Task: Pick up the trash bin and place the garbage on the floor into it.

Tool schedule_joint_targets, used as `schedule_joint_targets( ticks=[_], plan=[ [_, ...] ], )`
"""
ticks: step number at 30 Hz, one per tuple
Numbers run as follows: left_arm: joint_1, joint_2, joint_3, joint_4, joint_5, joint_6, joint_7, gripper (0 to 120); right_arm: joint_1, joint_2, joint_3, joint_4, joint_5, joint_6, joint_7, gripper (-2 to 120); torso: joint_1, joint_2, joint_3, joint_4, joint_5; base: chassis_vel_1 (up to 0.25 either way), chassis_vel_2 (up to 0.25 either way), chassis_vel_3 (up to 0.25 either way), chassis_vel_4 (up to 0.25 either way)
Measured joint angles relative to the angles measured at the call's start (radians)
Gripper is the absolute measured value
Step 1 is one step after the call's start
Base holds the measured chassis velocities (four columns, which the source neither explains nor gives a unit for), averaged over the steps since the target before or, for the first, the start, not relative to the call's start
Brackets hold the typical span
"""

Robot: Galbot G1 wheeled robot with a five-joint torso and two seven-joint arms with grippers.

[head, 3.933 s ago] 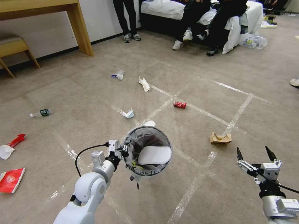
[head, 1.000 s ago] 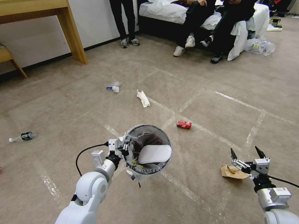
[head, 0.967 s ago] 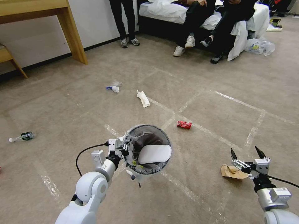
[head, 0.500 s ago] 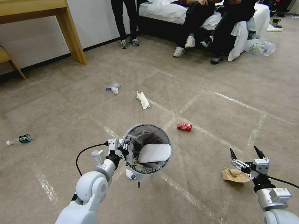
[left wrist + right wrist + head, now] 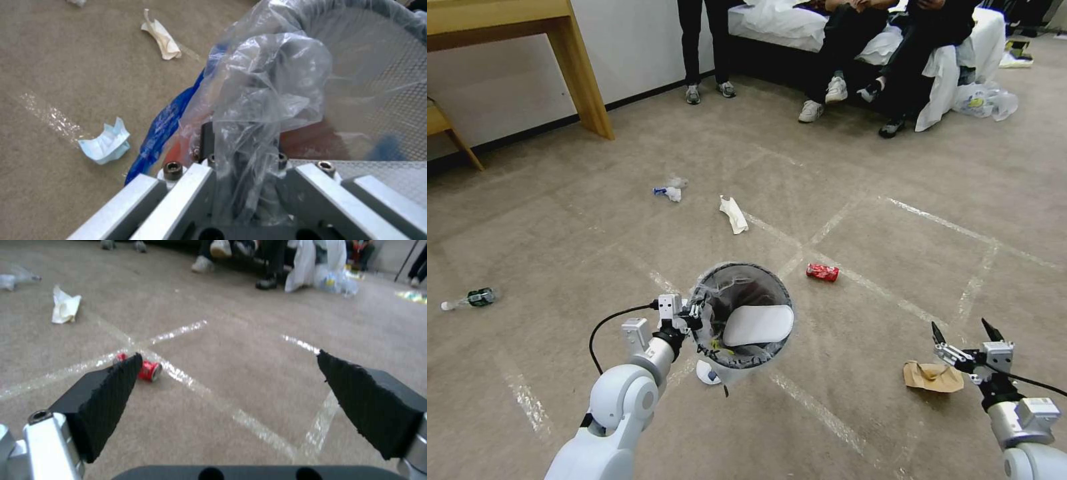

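Right gripper now farther right of paper bag.

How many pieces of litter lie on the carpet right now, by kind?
Paper bag: 1
Can: 1
Bottle: 1
Tissue: 1
Wrapper: 1
Face mask: 1
Total: 6 on the floor, plus 1 slipper inside the bin.
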Motion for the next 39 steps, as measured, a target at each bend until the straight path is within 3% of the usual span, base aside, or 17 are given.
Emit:
schedule_joint_targets(
  ticks=[3,6,9,15,18,23,32,39],
  plan=[
    [0.004,-0.002,-0.002,0.000,0.003,0.000,0.001,1,-0.001,-0.013,-0.010,-0.011,0.005,-0.020,0.005,100,0.000,0.000,0.000,0.0000,0.0001,0.000,0.000,0.000,0.000],
    [0.009,-0.007,-0.005,0.000,0.006,0.000,0.003,1,-0.001,-0.050,-0.009,-0.034,-0.066,-0.022,-0.017,100,0.000,0.000,0.000,-0.0001,0.0002,0.000,0.000,0.000,0.000],
    [0.013,-0.011,-0.007,0.000,0.008,-0.002,0.006,1,0.011,-0.159,-0.020,-0.073,-0.107,-0.018,-0.052,100,0.000,0.000,0.000,-0.0001,0.0000,0.000,0.000,0.000,0.000],
    [0.013,-0.017,-0.007,-0.001,0.012,-0.004,0.009,1,0.045,-0.258,-0.049,-0.122,-0.145,-0.022,-0.083,100,0.000,0.000,0.000,0.0002,0.0001,0.000,0.000,0.000,0.000],
    [0.016,-0.024,-0.007,-0.006,0.016,-0.005,0.010,1,0.078,-0.342,-0.080,-0.163,-0.184,-0.046,-0.125,100,0.000,0.000,0.000,0.0001,0.0000,0.000,0.000,0.000,0.000],
    [0.019,-0.029,-0.009,-0.009,0.018,-0.005,0.010,1,0.101,-0.396,-0.096,-0.185,-0.247,-0.048,-0.171,100,0.000,0.000,0.000,-0.0001,0.0000,0.000,0.000,0.000,0.000],
    [0.020,-0.031,-0.019,-0.010,0.019,-0.010,0.014,1,0.146,-0.515,-0.149,-0.194,-0.515,0.003,-0.385,100,0.000,0.000,0.000,0.0000,0.0000,0.000,0.000,0.000,0.000],
    [0.010,-0.033,-0.021,0.002,0.017,-0.015,0.019,1,0.192,-0.577,-0.227,-0.214,-0.577,0.025,-0.484,100,0.000,0.000,0.000,0.0000,0.0001,0.000,0.000,0.000,0.000]
  ],
)
